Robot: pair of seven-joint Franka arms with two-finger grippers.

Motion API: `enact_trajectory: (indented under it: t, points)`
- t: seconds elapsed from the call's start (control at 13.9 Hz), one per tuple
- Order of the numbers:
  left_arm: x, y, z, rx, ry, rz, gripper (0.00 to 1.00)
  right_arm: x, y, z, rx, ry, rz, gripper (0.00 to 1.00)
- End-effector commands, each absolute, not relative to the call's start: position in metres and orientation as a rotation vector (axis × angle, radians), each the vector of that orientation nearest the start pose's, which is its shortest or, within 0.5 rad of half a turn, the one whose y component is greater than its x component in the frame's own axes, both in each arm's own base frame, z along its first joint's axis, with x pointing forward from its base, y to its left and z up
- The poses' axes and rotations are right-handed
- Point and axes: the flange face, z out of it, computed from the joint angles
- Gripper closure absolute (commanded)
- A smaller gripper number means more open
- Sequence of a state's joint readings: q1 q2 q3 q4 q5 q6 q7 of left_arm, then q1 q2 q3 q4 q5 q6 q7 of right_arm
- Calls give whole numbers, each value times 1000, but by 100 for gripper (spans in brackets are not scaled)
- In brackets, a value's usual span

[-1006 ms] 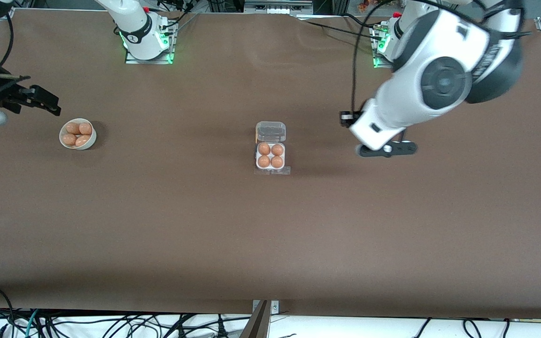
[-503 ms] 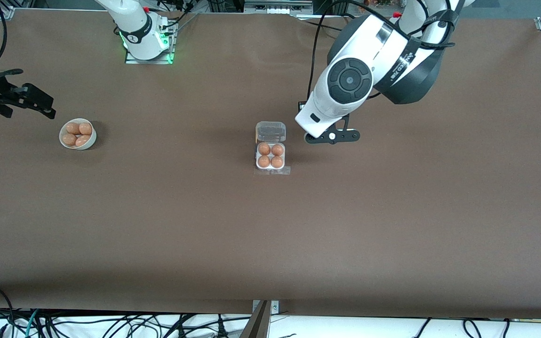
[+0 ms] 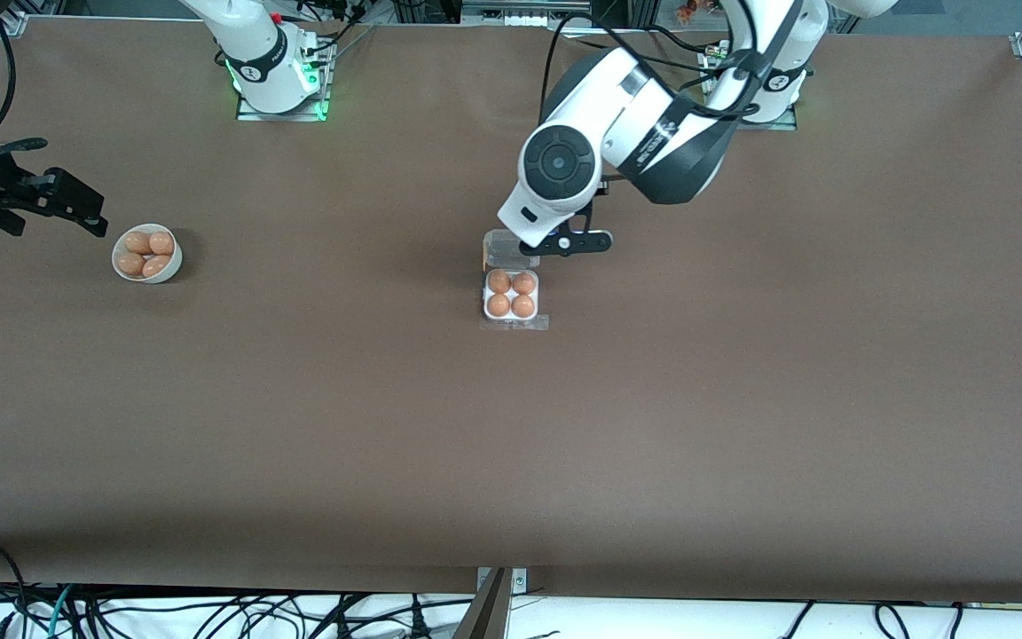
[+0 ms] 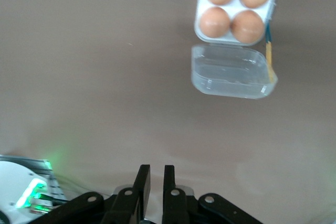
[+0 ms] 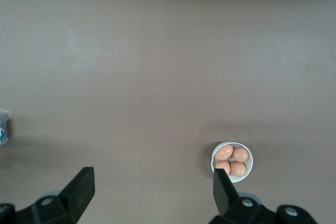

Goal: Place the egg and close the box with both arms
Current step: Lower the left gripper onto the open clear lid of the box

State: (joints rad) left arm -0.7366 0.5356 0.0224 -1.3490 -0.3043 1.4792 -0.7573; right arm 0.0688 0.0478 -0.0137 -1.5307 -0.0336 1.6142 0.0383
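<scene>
The box (image 3: 511,317) lies mid-table, a white tray with an orange-brown egg (image 3: 499,282) in each cup. Its clear lid (image 3: 500,251) lies open flat, farther from the front camera than the tray. My left gripper (image 3: 566,242) hangs high above the table beside the lid, toward the left arm's end, partly covering it. In the left wrist view its fingers (image 4: 142,182) are shut with only a thin gap and nothing between them; the box (image 4: 200,11) and lid (image 4: 232,72) show ahead. My right gripper (image 3: 85,209) waits open (image 5: 152,190) near the bowl.
A round white bowl (image 3: 171,264) with several eggs sits toward the right arm's end of the table; the right wrist view shows the bowl (image 5: 248,153) too. Both arm bases stand along the table's edge farthest from the front camera. Cables hang past the nearest edge.
The left arm has swung from its end of the table in to the box's lid, and its fingers have closed. The right arm has barely shifted.
</scene>
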Motion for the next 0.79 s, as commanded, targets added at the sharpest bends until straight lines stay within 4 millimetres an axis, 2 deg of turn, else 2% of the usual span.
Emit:
enact_trajectory:
  t: [0.0,0.22,0.36,0.72]
  points:
    - [482,-470,387,-3038,-143,798,83,576,35,620,-3171,-28,-69,0]
    - [476,-486,351,-3024,-142,865,86,576,32,622,-3171,-19,-76,0]
    - [474,-493,329,-3025,-180,984,88,576,33,621,-3171,-21,-76,0]
    - [472,-503,288,-3019,-197,979,91,580,35,615,-3171,-26,-71,0]
